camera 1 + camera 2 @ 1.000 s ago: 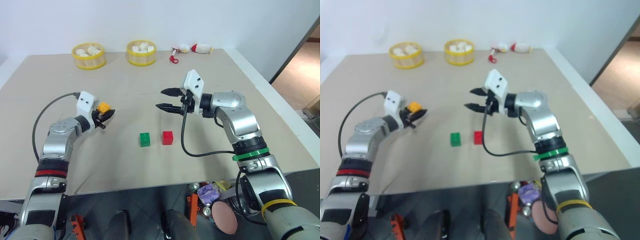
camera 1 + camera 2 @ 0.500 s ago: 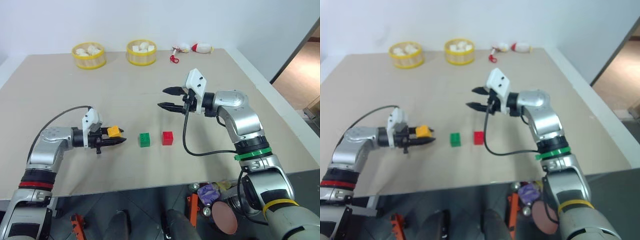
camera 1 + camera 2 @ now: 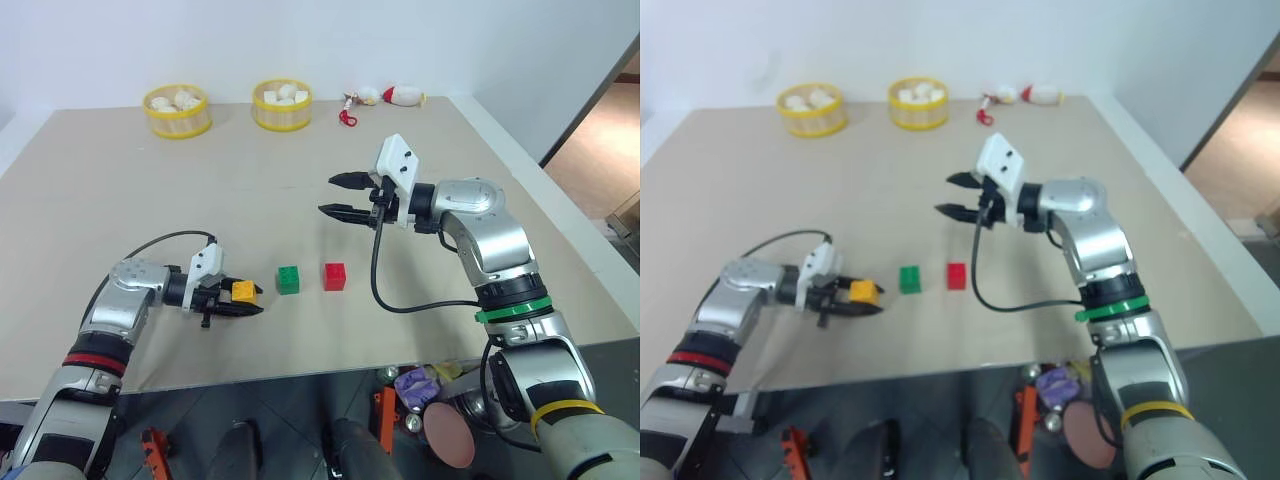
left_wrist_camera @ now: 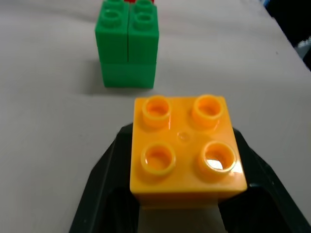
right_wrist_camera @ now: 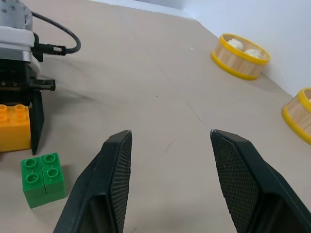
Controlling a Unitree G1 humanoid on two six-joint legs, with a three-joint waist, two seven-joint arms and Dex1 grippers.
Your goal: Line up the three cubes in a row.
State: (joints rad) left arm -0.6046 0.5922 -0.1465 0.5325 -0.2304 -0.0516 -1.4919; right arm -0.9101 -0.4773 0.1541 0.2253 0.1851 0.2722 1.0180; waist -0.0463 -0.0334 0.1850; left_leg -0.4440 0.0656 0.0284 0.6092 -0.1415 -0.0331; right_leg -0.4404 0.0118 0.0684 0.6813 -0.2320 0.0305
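The bench [image 3: 300, 200] is carrying two of the three cubes on its near half, at 6 o'clock from the two yellow baskets [image 3: 178, 110] at the far side. The placing of the third cube is judged to be the step in hand.

The right tool [image 3: 340, 196] is being held above the bench, at 12 o'clock from the red cube. Its jaws are standing apart, with nothing between them and nothing being touched.

The left tool [image 3: 240, 300] is being held low over the bench, pointing toward 3 o'clock, jaws clamped together on the yellow-orange cube [image 3: 243, 291]. The cube is gripped by its sides, studs up.

The green cube [image 3: 289, 279] and red cube [image 3: 335, 276] are sitting on the bench side by side with a small gap, forming a line running 9 to 3 o'clock. The yellow-orange cube is being held just at 9 o'clock of the green one, slightly nearer the bench edge.

Next move, as judged: the cube is to be nudged into line with the other two, set down flat, then released. Bumping the green cube is the risk.
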